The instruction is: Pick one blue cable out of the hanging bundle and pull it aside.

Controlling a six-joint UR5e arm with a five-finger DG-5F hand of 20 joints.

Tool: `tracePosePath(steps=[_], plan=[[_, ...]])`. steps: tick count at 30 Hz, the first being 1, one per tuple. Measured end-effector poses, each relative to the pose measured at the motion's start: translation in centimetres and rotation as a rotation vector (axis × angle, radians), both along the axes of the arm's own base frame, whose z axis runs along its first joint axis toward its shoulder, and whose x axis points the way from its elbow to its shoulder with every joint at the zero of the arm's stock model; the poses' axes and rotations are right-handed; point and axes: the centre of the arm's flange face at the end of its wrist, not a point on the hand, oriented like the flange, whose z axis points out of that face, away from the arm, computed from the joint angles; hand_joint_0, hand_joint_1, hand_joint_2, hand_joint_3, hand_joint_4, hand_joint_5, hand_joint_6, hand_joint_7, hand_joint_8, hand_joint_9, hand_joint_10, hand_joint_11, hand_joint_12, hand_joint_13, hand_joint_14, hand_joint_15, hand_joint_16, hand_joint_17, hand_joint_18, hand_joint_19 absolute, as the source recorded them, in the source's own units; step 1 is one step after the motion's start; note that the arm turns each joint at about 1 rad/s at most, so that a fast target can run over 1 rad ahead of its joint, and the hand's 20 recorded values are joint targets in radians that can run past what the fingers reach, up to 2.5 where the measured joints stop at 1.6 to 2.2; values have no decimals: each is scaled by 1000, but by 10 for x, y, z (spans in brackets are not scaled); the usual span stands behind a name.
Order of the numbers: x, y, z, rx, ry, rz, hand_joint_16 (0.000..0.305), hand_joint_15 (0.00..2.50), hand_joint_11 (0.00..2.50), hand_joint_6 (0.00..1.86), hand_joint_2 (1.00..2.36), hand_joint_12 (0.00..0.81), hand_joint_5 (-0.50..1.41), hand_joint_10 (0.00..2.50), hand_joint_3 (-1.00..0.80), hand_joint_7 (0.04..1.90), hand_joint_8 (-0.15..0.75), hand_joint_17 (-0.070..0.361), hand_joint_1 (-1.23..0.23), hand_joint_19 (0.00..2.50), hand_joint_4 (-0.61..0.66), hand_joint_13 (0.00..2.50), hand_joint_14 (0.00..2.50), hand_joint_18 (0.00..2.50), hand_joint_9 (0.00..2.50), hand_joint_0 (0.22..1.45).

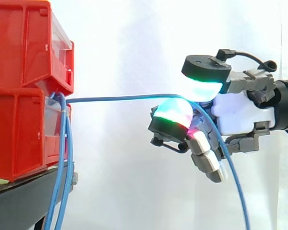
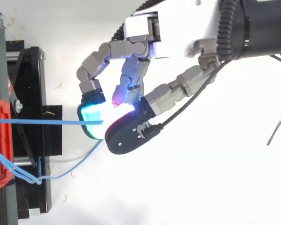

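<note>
1. Side view first: we see the hand (image 1: pixel 235 112) held well apart from the two stacked red plastic bins (image 1: pixel 19 48), which sit on the black stand (image 1: pixel 19 201) before a white curtain (image 1: pixel 134 191).
2. Two of its thick glowing pads (image 1: pixel 175 112), lit cyan and green with a little red, are pressed together on one thin blue cable (image 1: pixel 125 97). The other fingers are curled below them, and we cannot see them touching anything.
3. That cable runs nearly level from the front edge of the lower bin to the pinch, then drops in a curve beneath the hand.
4. A bundle of blue cables (image 1: pixel 62 158) hangs straight down from the same front edge, past the edge of the stand.
5. From the top view, the pinched cable (image 2: pixel 37 121) crosses the stand (image 2: pixel 33 93) to the cyan pad. A slack blue strand (image 2: pixel 79 164) curves from under the pads back toward the bin's front edge.
</note>
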Motion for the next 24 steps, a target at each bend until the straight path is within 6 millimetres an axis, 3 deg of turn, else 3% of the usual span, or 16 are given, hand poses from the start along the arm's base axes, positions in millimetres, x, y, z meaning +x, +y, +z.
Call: tracePosePath(steps=[8,17,24], plan=[[-5,1,3,1,19,8,63,506,462,904,1008,425,-88,11,95,1313,388,142,-724,463,108,1046,15,1098,1076,556],[-17,10,-37,8,61,20,64,503,469,902,1006,430,-85,11,101,1323,399,143,-729,457,109,1048,15,1106,1085,558],[-13,14,-42,7,-3,25,64,501,458,902,1006,430,-85,10,100,1322,397,143,-730,459,110,1049,15,1107,1086,559]])
